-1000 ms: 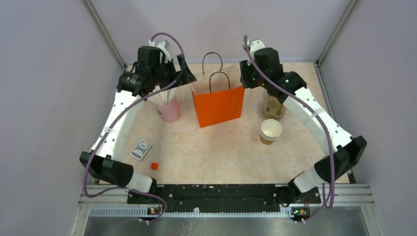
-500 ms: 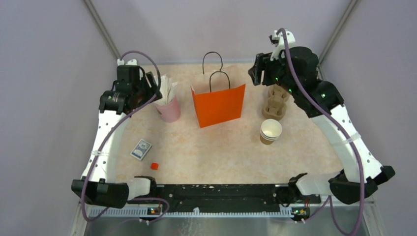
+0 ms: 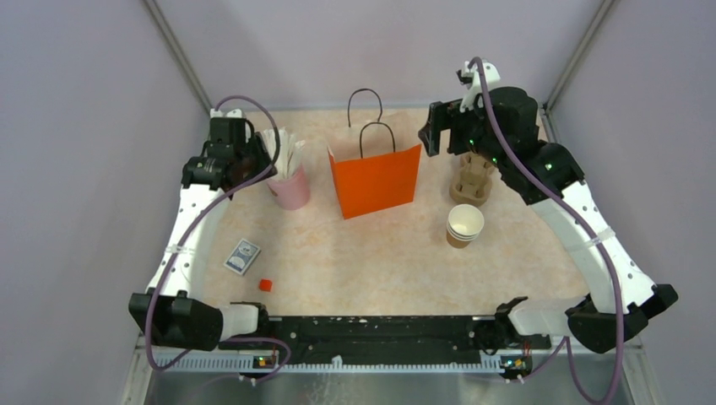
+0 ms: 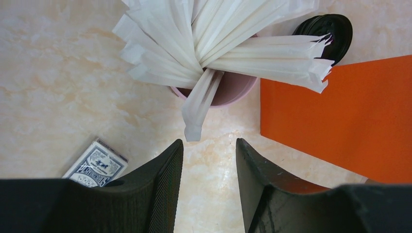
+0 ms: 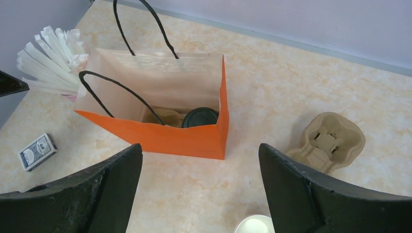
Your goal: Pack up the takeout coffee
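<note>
Paper bag, orange with black cord handles (image 3: 376, 180), stands upright mid-table overhead. Left wrist: left gripper (image 4: 209, 145), jaws narrowly parted and empty, above a pink cup of paper-wrapped straws (image 4: 233, 92). Right wrist: right gripper (image 5: 199, 148), jaws gaping, empty; takeout coffee (image 5: 200, 117), only its round black plastic lid showing, sits inside the bag. Probably light, crushable: hold its wall gently below the lid.

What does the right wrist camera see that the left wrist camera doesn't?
Only the right wrist view has the cardboard cup carrier. Both show the bag's orange side, the black lid of the takeout coffee inside it, the white wrapped straws and the deck of cards.
</note>
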